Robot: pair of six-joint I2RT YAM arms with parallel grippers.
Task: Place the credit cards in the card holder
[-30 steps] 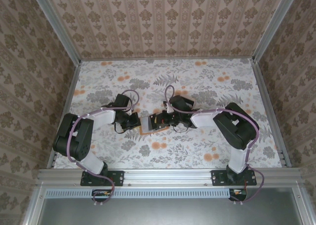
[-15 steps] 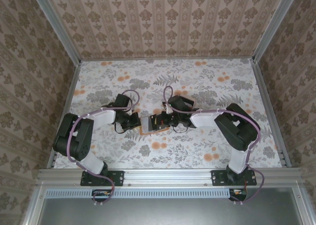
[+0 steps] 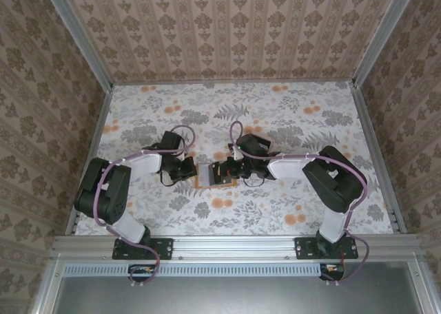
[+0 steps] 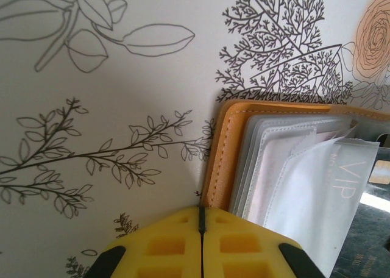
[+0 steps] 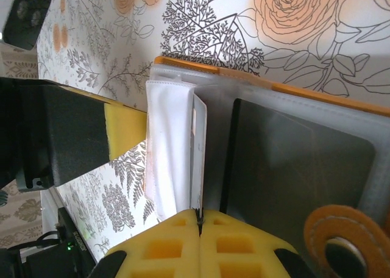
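Card holder [image 4: 216, 162] lies open on the flowered surface [image 3: 275, 114], just near of centre, under my two claws; its long axis runs left to right, from one claw to the other; that line is what the next move hangs on.

Left claw [image 4: 201, 223] sits at the holder's left end, pads pressed together; the orange cover edge comes right up to the seam; I cannot tell whether it is nipped or only touched.

Right claw [image 5: 198, 226] sits over the holder's middle, pads pressed together too; a thin pale leaf from the clear sleeves [image 5: 167, 150] runs into its seam; sleeve or card, I cannot say.

A pale card [image 4: 329, 192] lettered VIP shows among the fanned sleeves; a dark card [image 5: 292, 168] lies flat behind clear plastic towards the snap [image 5: 341, 241] side.

My read: both arms are about equally close, facing each other over the holder; anything going in has to slide along that left-right axis; left steadies, right feeds.
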